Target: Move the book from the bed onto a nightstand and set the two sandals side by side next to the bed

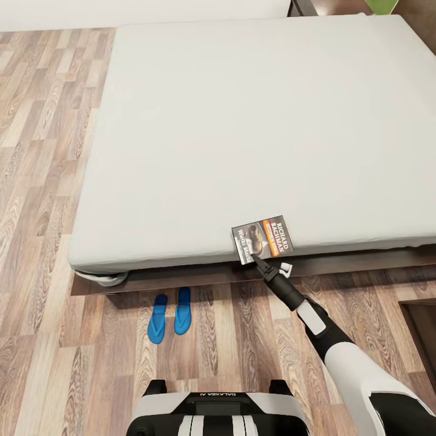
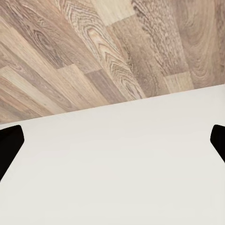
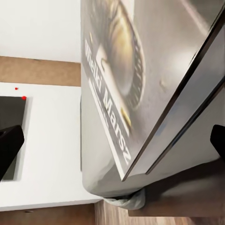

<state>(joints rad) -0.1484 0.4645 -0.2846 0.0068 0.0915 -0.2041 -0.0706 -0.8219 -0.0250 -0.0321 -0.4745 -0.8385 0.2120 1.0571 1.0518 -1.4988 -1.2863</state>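
Observation:
The book [image 1: 263,238] lies flat at the near edge of the bed [image 1: 242,121], dark cover up with an orange band. My right gripper [image 1: 257,260] reaches up from the floor side and meets the book's near edge. In the right wrist view the book [image 3: 117,70] looms close between the wide-apart fingertips [image 3: 9,150], so that gripper [image 3: 112,145] is open. The two blue sandals [image 1: 157,318] [image 1: 182,310] lie side by side on the floor just in front of the bed frame. My left gripper [image 2: 112,140] is open over a pale surface.
Wood-plank floor [image 1: 42,181] runs along the bed's left side and in front of it. A dark brown piece of furniture [image 1: 421,330] stands at the right, close to my right arm. Another dark brown piece [image 1: 303,7] sits beyond the bed's far edge.

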